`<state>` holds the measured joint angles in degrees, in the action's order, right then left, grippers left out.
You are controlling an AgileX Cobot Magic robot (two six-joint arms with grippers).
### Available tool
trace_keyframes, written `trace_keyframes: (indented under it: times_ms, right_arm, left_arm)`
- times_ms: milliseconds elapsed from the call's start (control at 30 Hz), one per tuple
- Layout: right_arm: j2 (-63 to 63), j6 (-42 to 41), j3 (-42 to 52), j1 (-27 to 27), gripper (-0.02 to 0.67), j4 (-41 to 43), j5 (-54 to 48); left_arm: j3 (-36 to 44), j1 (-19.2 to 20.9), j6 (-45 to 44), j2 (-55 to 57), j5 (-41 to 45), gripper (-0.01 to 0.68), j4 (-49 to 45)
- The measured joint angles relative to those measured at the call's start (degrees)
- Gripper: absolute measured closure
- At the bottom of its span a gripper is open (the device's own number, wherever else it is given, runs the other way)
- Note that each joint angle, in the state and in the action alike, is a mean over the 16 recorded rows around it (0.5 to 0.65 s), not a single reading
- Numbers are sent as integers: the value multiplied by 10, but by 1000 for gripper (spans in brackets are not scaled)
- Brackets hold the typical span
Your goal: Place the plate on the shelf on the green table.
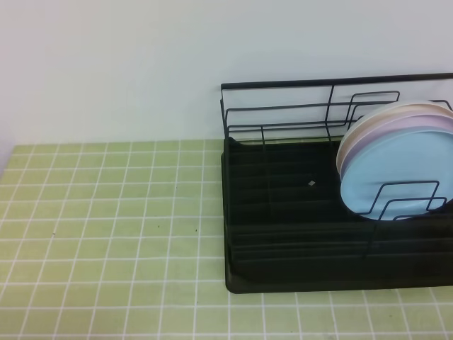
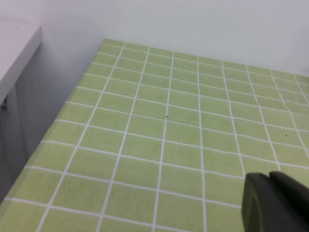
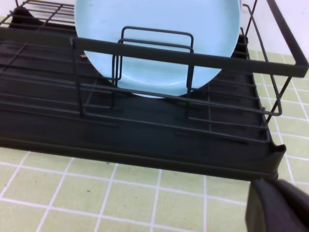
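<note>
The light blue plate (image 1: pixel 375 166) stands upright between the wire dividers at the right end of the shelf (image 1: pixel 283 241), a black wire rack on the green table (image 1: pixel 106 227). The right wrist view shows the plate (image 3: pixel 159 43) from the front, behind the shelf's front rail (image 3: pixel 145 55). My right gripper (image 3: pixel 276 186) is shut and holds nothing; it hovers over the tiles just in front of the shelf's corner. My left gripper (image 2: pixel 271 180) is also shut and holds nothing, above bare green table (image 2: pixel 169 121) away from the shelf. Neither arm shows in the exterior high view.
A pale pink plate (image 1: pixel 400 126) and a cream plate (image 1: pixel 417 108) stand right behind the blue one in the shelf. The shelf's left slots hold nothing. A white wall runs along the back, and a white cabinet (image 2: pixel 14 48) stands beyond the table's left edge.
</note>
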<state>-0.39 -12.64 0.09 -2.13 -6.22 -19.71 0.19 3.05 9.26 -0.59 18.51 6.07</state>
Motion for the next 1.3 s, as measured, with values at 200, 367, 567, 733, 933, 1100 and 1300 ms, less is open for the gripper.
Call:
trace_keyframes:
  times_ms: [200, 367, 567, 733, 933, 1100, 1300]
  right_arm:
    - [-1, 0, 1, 0, 651, 0, 1]
    - [-1, 0, 1, 0, 651, 0, 1]
    - [-1, 0, 1, 0, 651, 0, 1]
    - [0, 0, 0, 0, 651, 0, 1]
    - [0, 0, 0, 0, 651, 0, 1]
    - [-1, 0, 1, 0, 651, 0, 1]
    - [-1, 0, 1, 0, 651, 0, 1]
  left_arm:
    - [0, 0, 0, 0, 0, 676, 0]
    - [0, 0, 0, 0, 0, 676, 0]
    - [0, 0, 0, 0, 0, 676, 0]
    - [0, 0, 0, 0, 0, 676, 0]
    - [0, 0, 0, 0, 0, 676, 0]
    - [0, 0, 0, 0, 0, 676, 0]
    - [0, 0, 0, 0, 0, 676, 0]
